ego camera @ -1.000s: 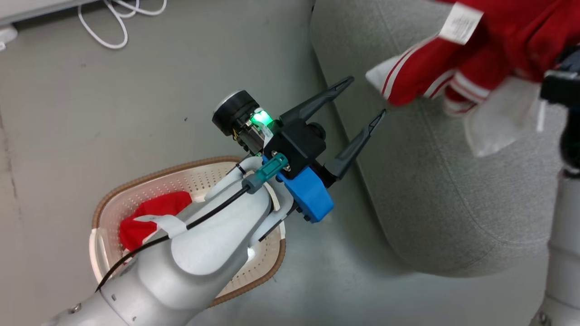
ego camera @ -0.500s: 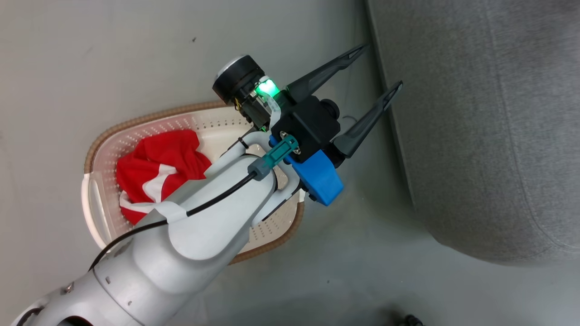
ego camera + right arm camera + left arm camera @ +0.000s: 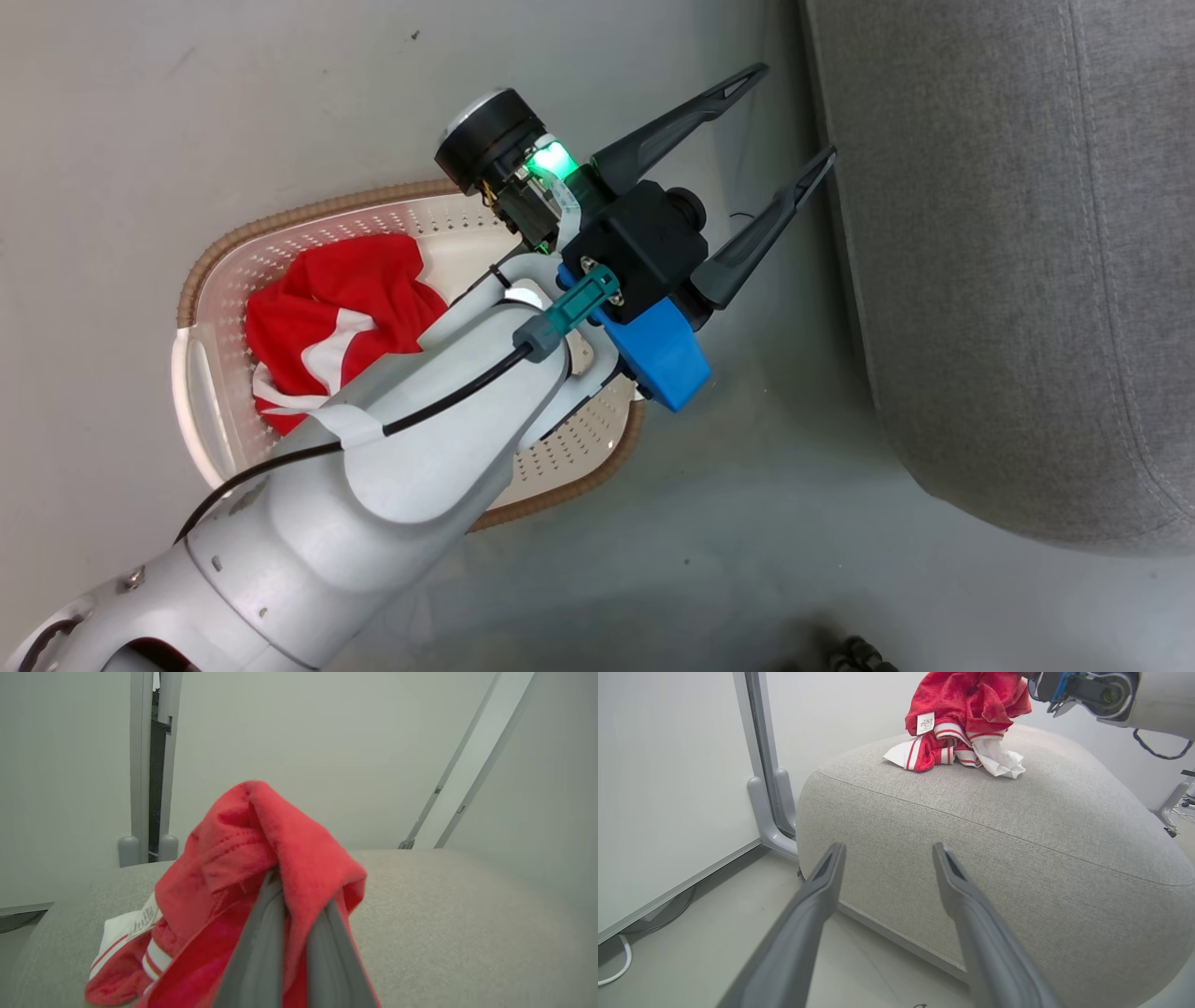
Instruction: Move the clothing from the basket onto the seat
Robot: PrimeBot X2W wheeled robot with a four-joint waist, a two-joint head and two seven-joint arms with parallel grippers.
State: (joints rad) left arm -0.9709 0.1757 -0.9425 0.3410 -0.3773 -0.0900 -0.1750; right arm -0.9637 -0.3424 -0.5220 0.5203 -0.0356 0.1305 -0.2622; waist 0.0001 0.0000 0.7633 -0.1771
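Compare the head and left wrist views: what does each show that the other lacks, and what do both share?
Head view: a cream-white perforated plastic basket holding a crumpled red garment with white trim. Left wrist view: a second red, white-striped garment, its lower folds resting atop the light grey fabric sofa. Both: the open left gripper and that sofa.

our left gripper (image 3: pixel 794 112) hangs spread over the floor strip (image 3: pixel 747 523) between basket (image 3: pixel 280 224) and seat (image 3: pixel 1008 280). one finger is just beside the seat's side wall, so it's tight there. our left forearm (image 3: pixel 420 467) overhangs the basket's right half. the red garment (image 3: pixel 345 289) in the left half is open from above. on the seat top, the bunched garment (image 3: pixel 962 732) clamped in our right gripper (image 3: pixel 299 891) blocks the far edge, and the near top is bare.
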